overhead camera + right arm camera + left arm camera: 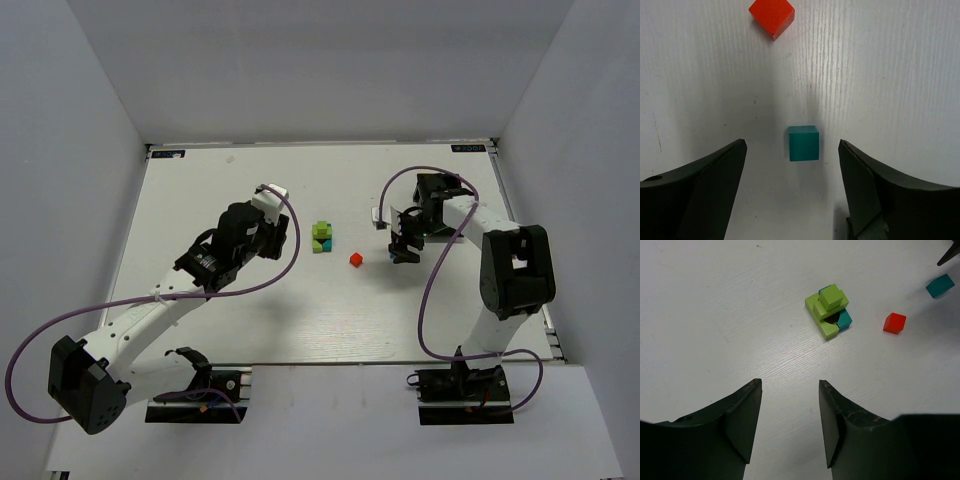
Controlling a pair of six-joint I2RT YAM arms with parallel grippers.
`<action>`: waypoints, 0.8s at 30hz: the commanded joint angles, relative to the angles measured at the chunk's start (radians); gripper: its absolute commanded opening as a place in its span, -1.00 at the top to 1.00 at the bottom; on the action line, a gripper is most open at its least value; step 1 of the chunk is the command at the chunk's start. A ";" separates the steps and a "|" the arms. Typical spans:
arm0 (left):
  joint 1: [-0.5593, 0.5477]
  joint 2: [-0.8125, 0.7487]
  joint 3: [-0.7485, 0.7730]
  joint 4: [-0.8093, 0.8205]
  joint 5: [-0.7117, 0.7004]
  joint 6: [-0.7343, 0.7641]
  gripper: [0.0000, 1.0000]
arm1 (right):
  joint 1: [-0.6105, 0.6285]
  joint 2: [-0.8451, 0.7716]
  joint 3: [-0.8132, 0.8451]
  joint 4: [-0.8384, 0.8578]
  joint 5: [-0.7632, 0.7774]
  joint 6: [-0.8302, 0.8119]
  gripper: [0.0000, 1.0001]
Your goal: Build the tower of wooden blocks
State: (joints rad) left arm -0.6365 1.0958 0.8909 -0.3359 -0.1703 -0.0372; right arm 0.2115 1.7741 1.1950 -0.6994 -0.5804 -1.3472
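tower (322,237): you'll find it mid-surface (250,320)
loose cube (355,259): 4 o'clock from tower, apart
second cube (803,143): 3 o'clock from loose cube, between your right gripper (792,146) fingers, untouched

Cubes and hands on the worktop (715,315), counted.
Two loose cubes at the right of the frame: one red cube (894,323), one teal cube (940,285). One pile (829,310) of green, lime and teal cubes, their number unclear. Two hands: left hand (790,385), right hand (792,140).
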 commanded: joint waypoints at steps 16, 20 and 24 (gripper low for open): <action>0.006 -0.022 -0.003 0.008 0.020 0.000 -0.20 | -0.001 0.024 -0.037 0.129 0.054 -0.003 -0.29; 0.006 -0.022 -0.003 0.008 0.020 0.000 -0.20 | -0.001 0.036 -0.029 0.135 0.060 -0.003 -0.26; 0.006 -0.022 -0.003 0.008 0.020 0.000 -0.20 | -0.003 0.056 -0.026 0.135 0.060 -0.001 -0.20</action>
State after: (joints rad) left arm -0.6365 1.0958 0.8909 -0.3359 -0.1669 -0.0372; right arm 0.2111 1.8168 1.1664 -0.5735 -0.5182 -1.3430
